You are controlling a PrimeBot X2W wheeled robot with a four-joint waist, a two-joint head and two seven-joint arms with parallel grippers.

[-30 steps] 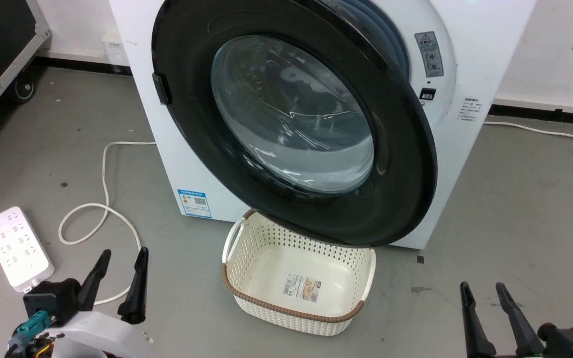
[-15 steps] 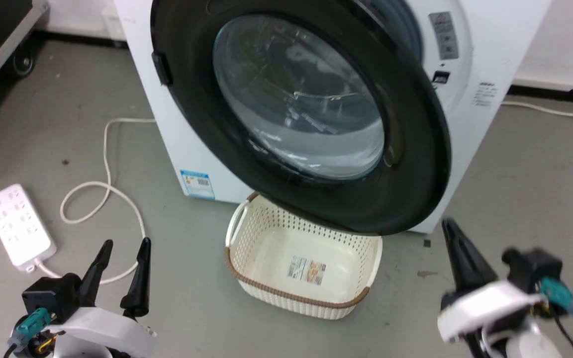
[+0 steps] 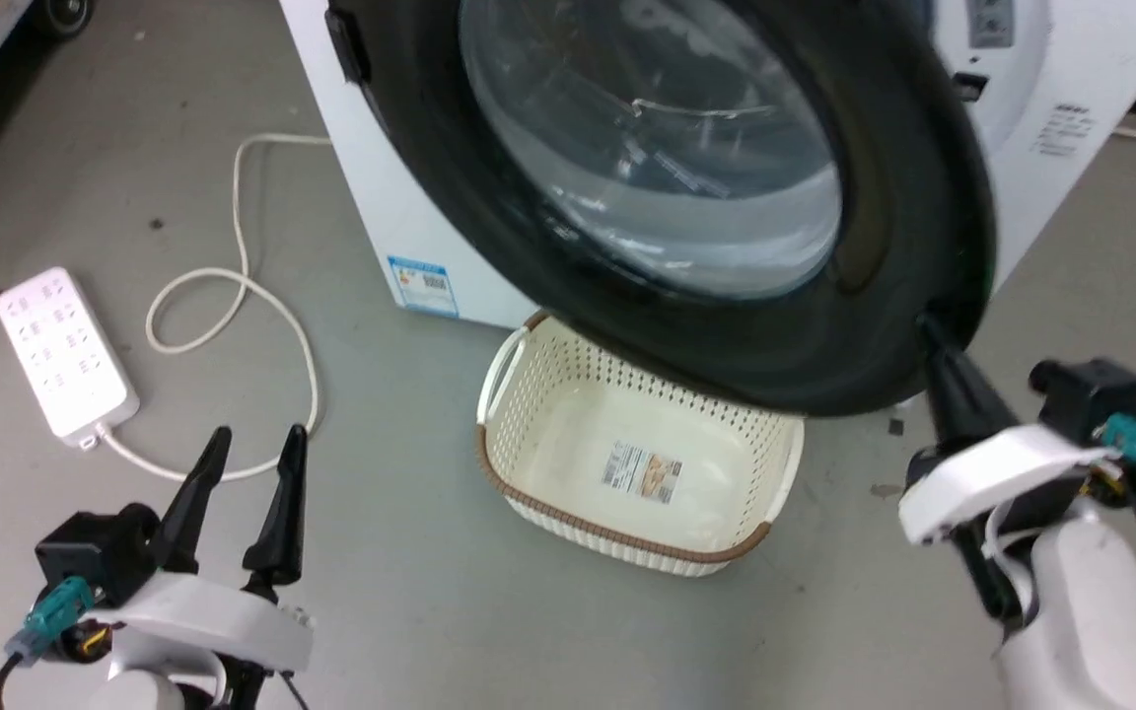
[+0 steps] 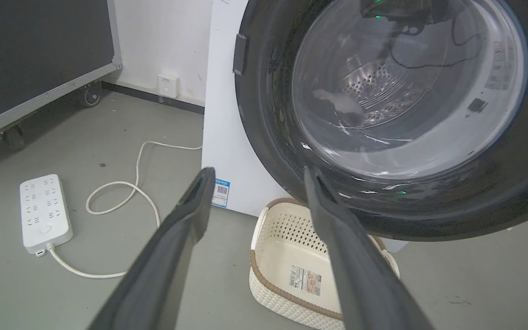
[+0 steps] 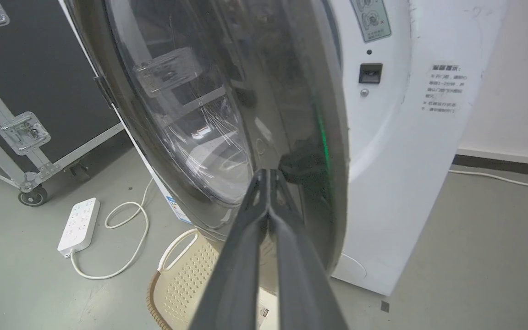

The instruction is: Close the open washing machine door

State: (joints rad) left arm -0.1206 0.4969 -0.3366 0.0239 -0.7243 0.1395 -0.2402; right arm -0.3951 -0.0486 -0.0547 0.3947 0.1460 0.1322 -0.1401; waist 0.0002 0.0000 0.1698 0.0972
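Washing machine door [image 3: 667,168] hangs part open off the front of the white washing machine [image 3: 386,212], its bottom edge over a cream laundry basket [image 3: 617,547] on the floor. Right gripper [image 3: 928,330] reaches up, fingers pinched together on nothing, tips right at the door's lower right rim. Left gripper [image 3: 257,439] sits low, well away, fingers spread and empty, near a power strip [image 3: 60,350].

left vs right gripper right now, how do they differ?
The left gripper has its jaws spread open; the right gripper has its jaws shut together. The left gripper hangs low over the floor, clear of the door; the right gripper's tip is up at the door's black rim. Both hold nothing.
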